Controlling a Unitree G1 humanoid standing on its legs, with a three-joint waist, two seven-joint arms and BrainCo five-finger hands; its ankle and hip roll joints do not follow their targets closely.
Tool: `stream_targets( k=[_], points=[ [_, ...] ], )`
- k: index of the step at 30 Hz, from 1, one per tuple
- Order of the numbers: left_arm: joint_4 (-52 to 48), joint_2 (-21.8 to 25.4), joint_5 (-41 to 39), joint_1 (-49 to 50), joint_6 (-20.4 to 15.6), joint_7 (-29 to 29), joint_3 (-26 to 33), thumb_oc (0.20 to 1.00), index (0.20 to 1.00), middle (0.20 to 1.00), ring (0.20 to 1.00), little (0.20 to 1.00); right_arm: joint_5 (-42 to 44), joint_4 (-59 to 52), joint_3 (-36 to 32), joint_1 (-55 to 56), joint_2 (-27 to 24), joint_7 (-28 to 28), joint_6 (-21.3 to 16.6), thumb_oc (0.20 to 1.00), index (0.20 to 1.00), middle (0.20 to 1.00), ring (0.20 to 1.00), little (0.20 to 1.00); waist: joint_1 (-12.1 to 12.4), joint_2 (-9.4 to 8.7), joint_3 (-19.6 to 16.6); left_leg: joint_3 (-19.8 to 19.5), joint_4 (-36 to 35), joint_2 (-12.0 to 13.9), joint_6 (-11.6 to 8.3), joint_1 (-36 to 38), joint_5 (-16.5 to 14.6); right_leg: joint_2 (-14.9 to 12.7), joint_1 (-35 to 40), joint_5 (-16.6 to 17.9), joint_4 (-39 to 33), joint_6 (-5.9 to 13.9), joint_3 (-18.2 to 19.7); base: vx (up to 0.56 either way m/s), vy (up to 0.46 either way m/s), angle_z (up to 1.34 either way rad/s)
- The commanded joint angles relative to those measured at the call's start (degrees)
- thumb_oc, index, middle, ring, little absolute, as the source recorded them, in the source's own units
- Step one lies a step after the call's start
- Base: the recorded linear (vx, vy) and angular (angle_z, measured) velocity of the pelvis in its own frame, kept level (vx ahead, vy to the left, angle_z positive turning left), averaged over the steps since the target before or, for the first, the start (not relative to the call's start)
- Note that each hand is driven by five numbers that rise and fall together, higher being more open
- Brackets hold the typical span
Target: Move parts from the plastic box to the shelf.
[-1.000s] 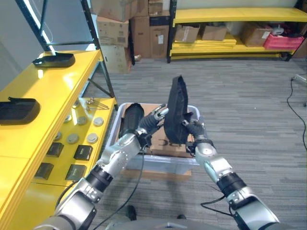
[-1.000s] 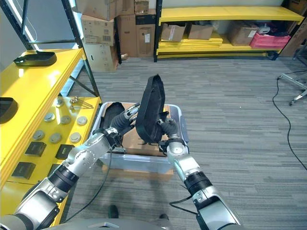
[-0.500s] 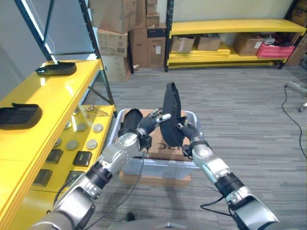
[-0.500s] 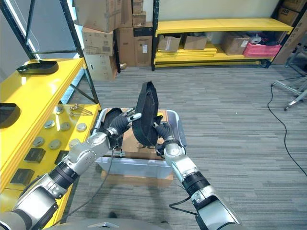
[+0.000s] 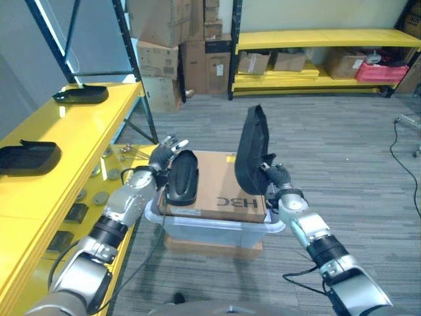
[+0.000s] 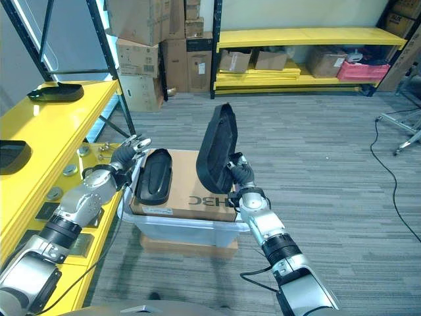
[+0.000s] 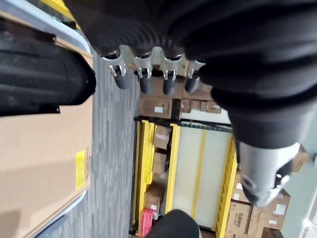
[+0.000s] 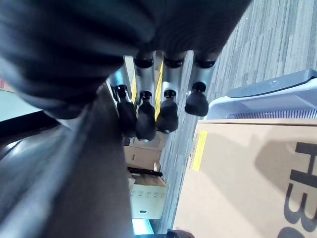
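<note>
Right wrist view: part (image 8: 59,163) seemingly against fingers (image 8: 147,120).

Even, bright indoor light fills the head views; a strong white glare streaks the glossy yellow shelf (image 5: 39,191) at about 10 o'clock, near the bright strip behind the rack. Shadows on the floor (image 5: 355,145) are soft. In both wrist views the near dark covers are blurred, and straight lines bend towards the edges.

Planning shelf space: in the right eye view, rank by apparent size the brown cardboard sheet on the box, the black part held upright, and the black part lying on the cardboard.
1. Cardboard sheet
2. Upright part in the right hand
3. Lying part, though foreshortening makes the two parts unsure.
</note>
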Motion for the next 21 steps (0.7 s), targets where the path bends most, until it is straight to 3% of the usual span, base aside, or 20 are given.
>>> stream_targets(
  k=[1,7,8,14,21],
  points=[
    [4.16,-0.51,-0.33,-4.24,-2.04,-2.29,0.11,1.0,1.0,1.0,1.0,1.0,-0.95,0.05,-3.01,-4.3,-2.01,-0.53,-6.71,0.2,0.2,0.2,0.2,0.2,2.05,-0.54,-1.0,-2.53,2.98,0.69,-0.33,3.27,-7.16,0.06,-3.79,1.02,0.05,1.11,-3.7,0.0,0.0,0.0],
    [3.73,-1.54,-1.74,-4.36,-1.74,-4.16,-0.78,1.0,1.0,1.0,1.0,1.0,-3.69,-0.82,-1.92,-4.87,-2.09,0.83,-5.73,0.2,0.2,0.2,0.2,0.2,2.1,-0.7,-0.87,-2.7,2.85,0.54,-0.26,3.32,-7.19,-0.04,-3.72,0.98,0.05,1.2,-3.89,0.0,0.0,0.0],
    [3.32,-2.96,-4.53,-4.87,-0.66,-4.68,-2.06,1.0,1.0,1.0,1.0,1.0,-7.64,-0.53,-0.34,-5.94,-1.82,2.6,-5.02,0.2,0.2,0.2,0.2,0.2,2.13,-0.77,-0.81,-2.8,2.8,0.43,-0.2,3.31,-7.21,-0.04,-3.75,0.98,0.05,1.22,-3.96,0.0,0.0,0.0],
    [3.33,-6.08,-3.19,-6.27,-2.44,-6.05,-6.07,1.0,1.0,1.0,1.0,1.0,-13.77,0.97,5.69,-8.71,-0.94,4.64,-3.91,0.2,0.2,0.2,0.2,0.2,2.22,-1.09,-0.96,-2.57,2.77,0.44,-0.19,3.39,-7.26,-0.02,-3.67,0.96,0.05,1.16,-3.99,0.0,0.0,0.0],
    [2.26,-9.49,-6.81,-6.45,-2.36,-5.66,-10.25,1.0,1.0,1.0,1.0,1.0,-14.51,2.11,10.14,-10.59,0.19,6.32,-2.82,0.2,0.2,0.2,0.2,0.2,2.09,-1.47,-1.13,-2.47,2.53,0.46,-0.16,3.77,-7.31,0.18,-3.44,0.94,0.05,1.13,-3.73,0.0,0.0,0.0]
  ],
)
